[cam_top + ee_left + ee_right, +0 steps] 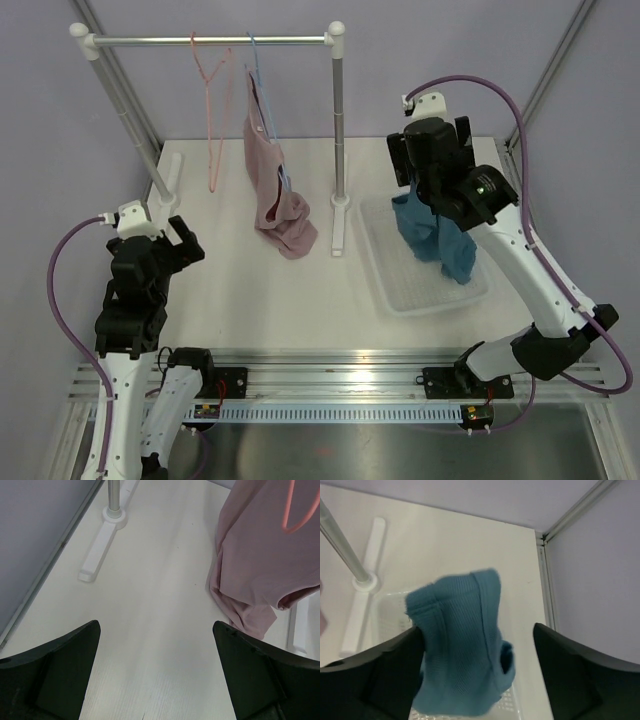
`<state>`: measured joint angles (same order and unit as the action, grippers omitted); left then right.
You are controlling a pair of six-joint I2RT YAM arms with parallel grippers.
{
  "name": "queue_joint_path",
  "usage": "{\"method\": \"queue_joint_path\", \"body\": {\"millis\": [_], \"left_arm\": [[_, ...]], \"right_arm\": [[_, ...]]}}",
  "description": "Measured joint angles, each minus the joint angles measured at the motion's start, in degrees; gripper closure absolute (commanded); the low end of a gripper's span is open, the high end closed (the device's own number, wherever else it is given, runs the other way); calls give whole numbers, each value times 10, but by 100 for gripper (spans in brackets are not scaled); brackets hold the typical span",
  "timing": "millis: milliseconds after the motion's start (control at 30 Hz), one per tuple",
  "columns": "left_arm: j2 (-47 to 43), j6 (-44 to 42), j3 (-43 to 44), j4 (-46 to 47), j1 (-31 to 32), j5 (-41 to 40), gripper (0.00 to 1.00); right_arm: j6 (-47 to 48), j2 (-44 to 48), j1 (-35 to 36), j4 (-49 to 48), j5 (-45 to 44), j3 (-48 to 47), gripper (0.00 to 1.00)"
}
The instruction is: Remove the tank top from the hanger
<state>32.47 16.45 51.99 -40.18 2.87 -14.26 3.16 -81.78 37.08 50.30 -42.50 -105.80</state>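
The teal-blue tank top hangs bunched under my right gripper, its lower end in the white tray. In the right wrist view the tank top lies against the left finger, and the jaws of the right gripper stand wide apart. The pink hanger hangs bare on the rail; part of it shows in the left wrist view. My left gripper is open and empty over the table at the left.
A dusty pink garment hangs from a light blue hanger on the rail and touches the table. The rack's right post and white foot stand beside the tray. The left foot is ahead of my left gripper.
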Motion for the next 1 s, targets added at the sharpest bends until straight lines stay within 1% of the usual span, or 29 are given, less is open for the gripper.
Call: {"method": "queue_joint_path", "body": {"millis": [100, 233, 400, 633, 867, 1000], "left_arm": [[0, 0, 0, -1, 0, -8, 1], [5, 0, 7, -13, 0, -23, 1], [22, 5, 54, -49, 0, -45, 1], [6, 3, 106, -83, 0, -50, 1], [2, -19, 175, -142, 1, -4, 1], [-13, -25, 187, -161, 2, 21, 1]], "right_arm": [[-5, 0, -5, 2, -1, 37, 1], [-13, 10, -16, 1, -2, 40, 0], [-37, 57, -23, 0, 2, 53, 0], [-79, 200, -24, 1, 56, 170, 0], [-112, 361, -24, 10, 92, 292, 1], [-135, 437, -24, 42, 106, 338, 0]]}}
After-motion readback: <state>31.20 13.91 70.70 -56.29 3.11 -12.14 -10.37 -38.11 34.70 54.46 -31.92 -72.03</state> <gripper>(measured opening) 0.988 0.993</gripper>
